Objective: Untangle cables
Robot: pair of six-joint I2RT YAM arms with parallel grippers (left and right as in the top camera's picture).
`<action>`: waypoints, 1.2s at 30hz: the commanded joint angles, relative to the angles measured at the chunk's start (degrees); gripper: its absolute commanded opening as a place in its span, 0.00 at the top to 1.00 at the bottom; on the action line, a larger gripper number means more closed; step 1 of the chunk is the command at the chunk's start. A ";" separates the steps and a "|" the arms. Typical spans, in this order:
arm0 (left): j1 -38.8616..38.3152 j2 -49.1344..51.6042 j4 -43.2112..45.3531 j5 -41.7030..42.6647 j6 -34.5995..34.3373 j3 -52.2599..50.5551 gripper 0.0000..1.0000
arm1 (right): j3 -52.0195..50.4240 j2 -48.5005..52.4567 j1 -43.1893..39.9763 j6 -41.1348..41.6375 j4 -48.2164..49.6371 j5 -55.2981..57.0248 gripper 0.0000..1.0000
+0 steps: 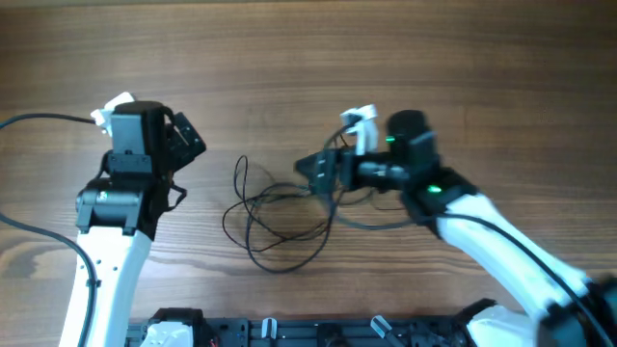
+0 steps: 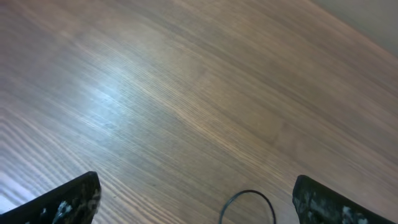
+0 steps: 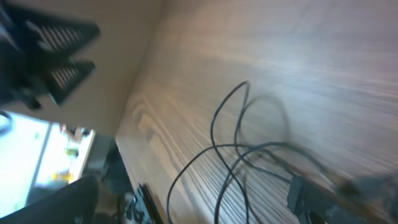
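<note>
Beneath me spreads a brown wood-grain table (image 1: 308, 58), its grain running side to side. Behind me, along the table's near edge, sits a black rail (image 1: 289, 333) with small clips. Far ahead, a pale surface (image 2: 373, 18) shows past the table's edge.

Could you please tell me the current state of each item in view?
cables: looped together in a tangle, lying on the table.
left gripper: open, holding nothing.
right gripper: at the tangle's right edge; open.
</note>
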 commanded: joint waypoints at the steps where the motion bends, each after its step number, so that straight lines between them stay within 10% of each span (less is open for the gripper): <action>1: 0.52 -0.68 -0.26 1.55 0.68 0.31 0.00 | 0.07 7.08 3.69 0.22 8.35 -2.82 0.00; 36: 0.52 -0.68 -0.24 1.55 0.68 0.31 0.00 | 7.98 36.57 16.65 9.20 40.68 5.49 0.09</action>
